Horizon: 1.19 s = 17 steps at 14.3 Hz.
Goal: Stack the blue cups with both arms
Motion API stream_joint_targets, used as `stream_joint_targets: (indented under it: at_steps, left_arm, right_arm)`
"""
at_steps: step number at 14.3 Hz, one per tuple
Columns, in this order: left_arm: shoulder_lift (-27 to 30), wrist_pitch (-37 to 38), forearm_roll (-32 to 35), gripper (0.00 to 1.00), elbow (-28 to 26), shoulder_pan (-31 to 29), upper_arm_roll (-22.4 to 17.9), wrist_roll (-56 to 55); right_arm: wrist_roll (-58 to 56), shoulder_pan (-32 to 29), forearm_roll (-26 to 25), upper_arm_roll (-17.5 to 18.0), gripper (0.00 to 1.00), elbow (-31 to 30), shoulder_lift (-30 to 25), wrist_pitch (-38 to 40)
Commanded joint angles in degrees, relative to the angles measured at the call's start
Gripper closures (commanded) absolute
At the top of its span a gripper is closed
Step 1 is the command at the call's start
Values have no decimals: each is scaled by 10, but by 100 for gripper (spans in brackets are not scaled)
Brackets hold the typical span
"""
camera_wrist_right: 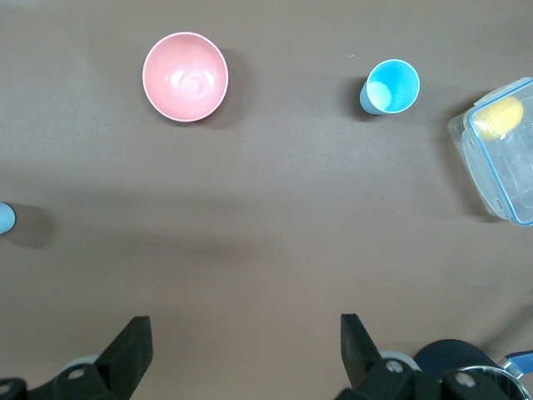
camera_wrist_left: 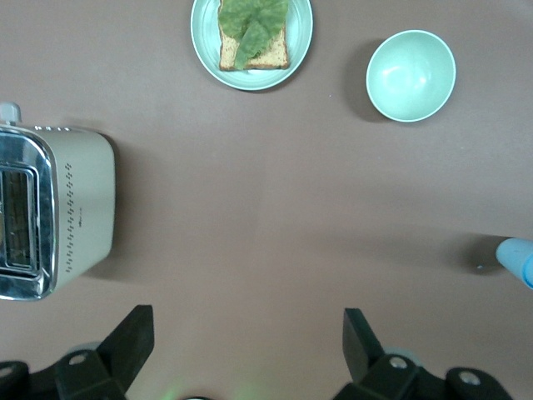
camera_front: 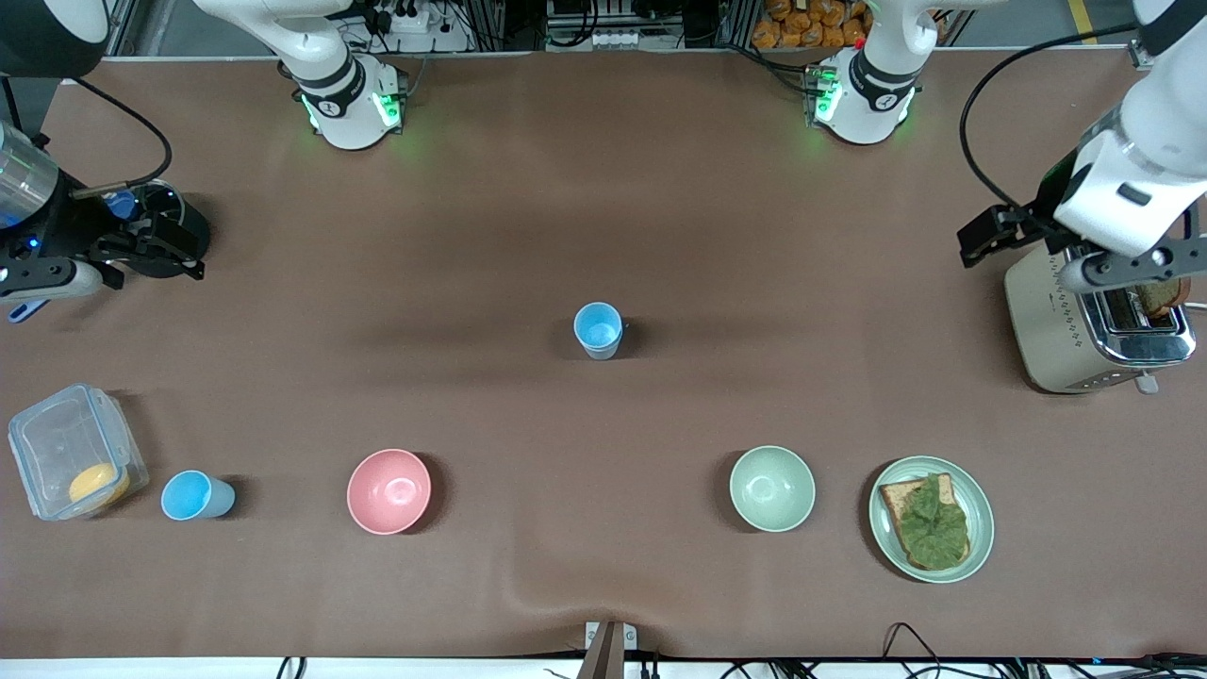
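Observation:
One blue cup (camera_front: 598,330) stands upright at the middle of the table. A second blue cup (camera_front: 193,495) stands beside a clear container, nearer the front camera, at the right arm's end. My right gripper (camera_front: 156,250) is open and empty, up over the table at that end. In the right wrist view its gripper (camera_wrist_right: 246,337) is apart from the second cup (camera_wrist_right: 390,87), and an edge of the middle cup (camera_wrist_right: 5,218) shows. My left gripper (camera_front: 985,236) is open and empty, up beside the toaster. The left wrist view shows the gripper (camera_wrist_left: 247,333) and an edge of the middle cup (camera_wrist_left: 518,260).
A pink bowl (camera_front: 388,490) and a pale green bowl (camera_front: 771,488) stand near the front edge. A plate with toast and lettuce (camera_front: 932,519) lies beside the green bowl. A toaster (camera_front: 1094,321) stands at the left arm's end. The clear container (camera_front: 71,451) holds something yellow.

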<state>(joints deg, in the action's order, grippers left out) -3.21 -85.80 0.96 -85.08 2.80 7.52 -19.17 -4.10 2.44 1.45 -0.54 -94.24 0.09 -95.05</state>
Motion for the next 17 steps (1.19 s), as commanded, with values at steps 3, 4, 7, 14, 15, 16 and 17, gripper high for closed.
stream_joint_targets:
  at_steps: [3,4,7,14,15,16,17]
  left_arm:
    - [24,5,-17,0,-15,3,-31,88]
    - [24,6,-18,0,-14,3,-42,100]
    - [23,9,-47,0,-16,2,-88,149]
    - [10,25,-42,0,-12,2,-88,168]
    - [10,25,-42,0,-11,2,-86,166]
    - [10,25,-43,0,-11,2,-85,165]
    - [9,25,-42,0,-11,3,-84,164]
  right_arm:
    - [3,-3,0,4,0,1,-5,4]
    - [3,-2,0,4,0,1,-5,4]
    - [3,-2,0,4,0,1,-5,4]
    - [3,-2,0,4,0,1,-5,5]
    - [3,-2,0,4,0,1,-5,6]
    - [3,-2,0,4,0,1,-5,6]
    - [3,-2,0,4,0,1,-5,6]
